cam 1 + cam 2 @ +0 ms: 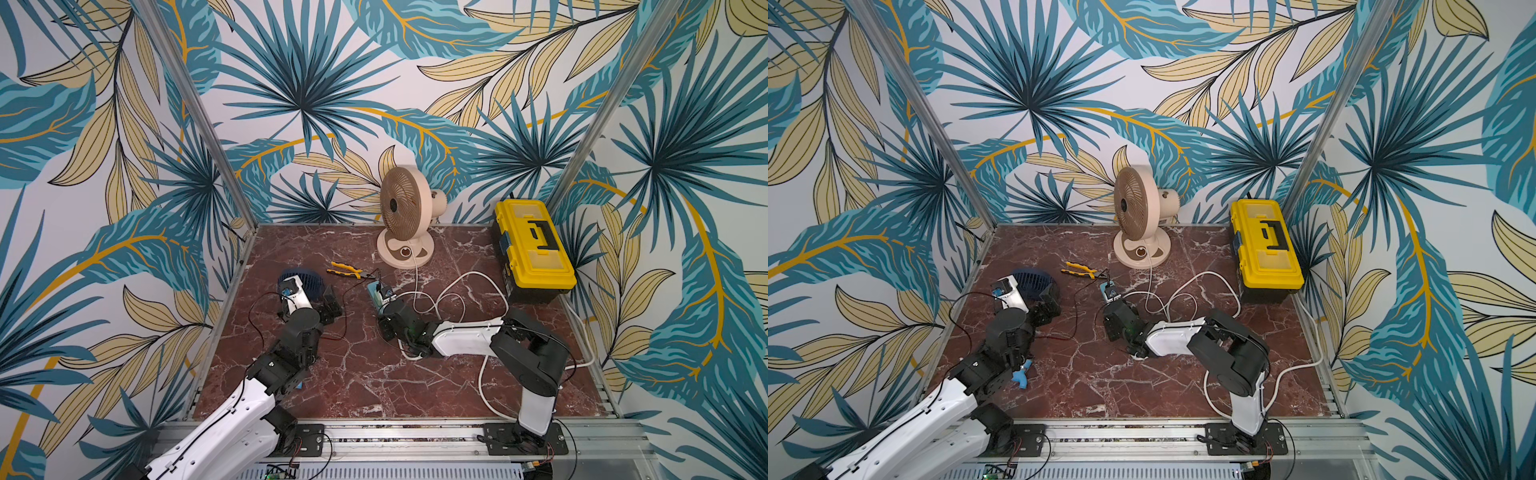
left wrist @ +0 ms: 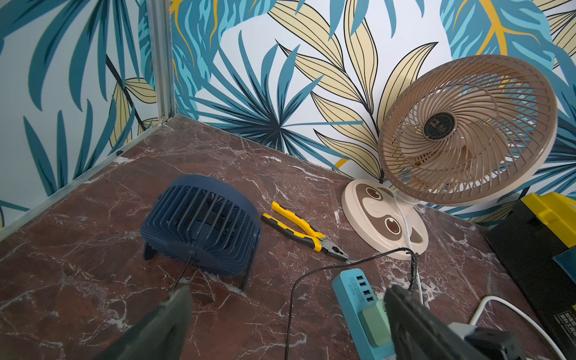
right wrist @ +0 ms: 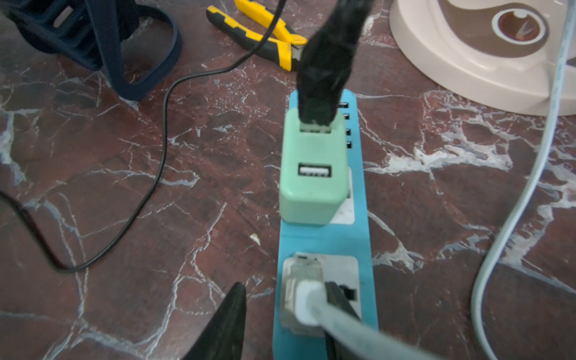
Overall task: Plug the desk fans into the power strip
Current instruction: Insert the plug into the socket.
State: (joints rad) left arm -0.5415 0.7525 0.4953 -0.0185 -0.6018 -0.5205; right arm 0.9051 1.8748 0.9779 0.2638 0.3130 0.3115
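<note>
The beige desk fan [image 1: 401, 208] [image 1: 1133, 203] [image 2: 461, 131] stands at the back of the table. Its white cord runs forward to the light blue power strip [image 1: 376, 293] [image 1: 1109, 291] [image 3: 324, 240]. A white plug [image 3: 304, 299] sits in the strip's near socket. My right gripper [image 3: 285, 285] straddles that plug with its jaws apart: one finger is against the plug's side, the other stands off over the table. A green USB adapter [image 3: 311, 174] with a black cable fills the far socket. My left gripper [image 2: 288, 290] hangs wide open, holding nothing, between the strip [image 2: 352, 296] and a small blue fan.
The small dark blue fan [image 1: 305, 280] [image 2: 202, 224] sits at the left. Yellow-handled pliers [image 1: 347, 270] [image 2: 305, 230] lie behind the strip. A yellow toolbox [image 1: 532, 245] stands at the back right. White cord loops [image 1: 469, 286] lie right of the strip. A thin black cable [image 2: 311, 271] crosses the table.
</note>
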